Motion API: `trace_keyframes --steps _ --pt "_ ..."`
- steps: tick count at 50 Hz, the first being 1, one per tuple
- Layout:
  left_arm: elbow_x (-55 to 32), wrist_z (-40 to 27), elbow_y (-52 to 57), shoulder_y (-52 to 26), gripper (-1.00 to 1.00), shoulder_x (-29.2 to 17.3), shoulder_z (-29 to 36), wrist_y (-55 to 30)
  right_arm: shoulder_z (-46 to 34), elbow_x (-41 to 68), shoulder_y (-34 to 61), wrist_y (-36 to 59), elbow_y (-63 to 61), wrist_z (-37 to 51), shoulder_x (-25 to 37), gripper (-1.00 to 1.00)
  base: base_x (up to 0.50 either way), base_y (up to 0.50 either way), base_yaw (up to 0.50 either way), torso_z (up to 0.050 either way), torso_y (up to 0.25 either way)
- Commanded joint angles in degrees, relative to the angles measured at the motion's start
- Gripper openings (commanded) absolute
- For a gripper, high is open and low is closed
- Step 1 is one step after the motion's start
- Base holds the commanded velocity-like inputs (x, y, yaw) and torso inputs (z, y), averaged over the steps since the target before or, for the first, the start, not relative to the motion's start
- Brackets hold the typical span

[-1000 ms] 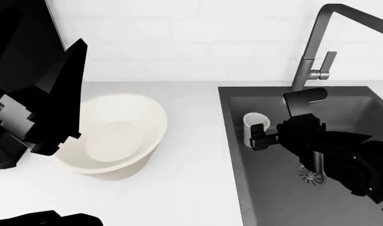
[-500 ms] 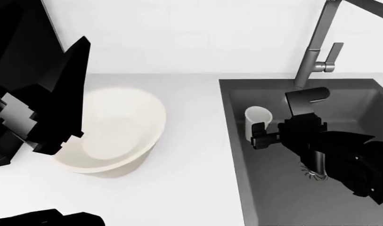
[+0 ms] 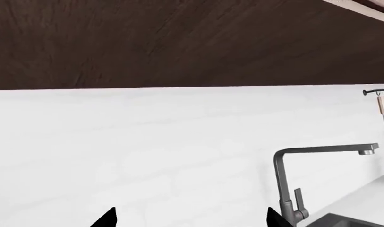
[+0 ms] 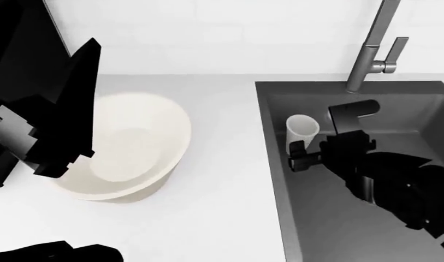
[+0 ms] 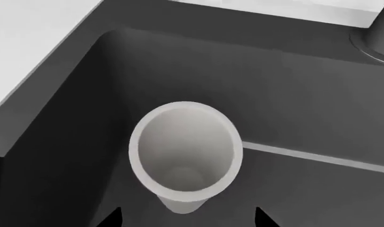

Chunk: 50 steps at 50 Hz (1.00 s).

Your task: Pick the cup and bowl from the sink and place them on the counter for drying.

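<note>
The white cup (image 4: 302, 129) stands upright in the dark grey sink (image 4: 331, 234), near its left wall. My right gripper (image 4: 322, 136) is open, low in the sink, with the cup just beyond its fingers. In the right wrist view the cup (image 5: 185, 153) shows its open mouth ahead of the open right gripper (image 5: 186, 220), untouched. The cream-white bowl (image 4: 134, 144) sits on the white counter (image 4: 222, 164) left of the sink, partly hidden by my left arm. My left gripper (image 3: 190, 220) is open and empty, raised and facing the wall.
The grey faucet (image 4: 373, 52) rises behind the sink and also shows in the left wrist view (image 3: 286, 182). A white tiled wall backs the counter. A dark wooden cabinet (image 3: 179, 42) hangs above. Utensils hang on a rail (image 3: 380, 94) at the far right.
The head view has shifted, so sink, cup and bowl sit higher in the picture. The right gripper stays open, and the cup now shows slightly farther past its fingers. The bowl has not moved.
</note>
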Motion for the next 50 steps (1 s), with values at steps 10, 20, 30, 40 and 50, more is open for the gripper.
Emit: trace_keyframes --steps 10,20,30,40,50 --pt "0.72 0.0 0.0 0.28 1.0 0.69 -0.36 0.0 -0.15 -3.41 -0.66 -4.4 1.75 -2.3 -1.78 1.0 0.0 0.0 0.0 0.0 0.0" --pt "0.63 0.0 0.0 0.24 1.0 0.69 -0.58 0.0 0.3 -3.83 -0.68 -5.41 4.45 -1.97 -3.08 1.0 0.0 0.0 0.0 0.0 0.0" --pt "-0.11 0.0 0.0 0.21 1.0 -0.12 -1.01 0.0 0.74 -4.0 -0.97 -6.33 6.61 -1.71 -4.16 1.0 0.0 0.0 0.0 0.0 0.0" --pt "-0.27 0.0 0.0 0.22 1.0 -0.4 -1.19 0.0 0.57 -4.64 -0.42 -6.94 9.08 -3.3 -6.01 1.0 0.0 0.0 0.0 0.0 0.0" --pt "-0.4 0.0 0.0 0.26 1.0 -0.36 -1.2 0.0 0.7 -4.6 -0.5 -7.05 9.46 -3.55 -6.17 1.0 0.0 0.0 0.0 0.0 0.0"
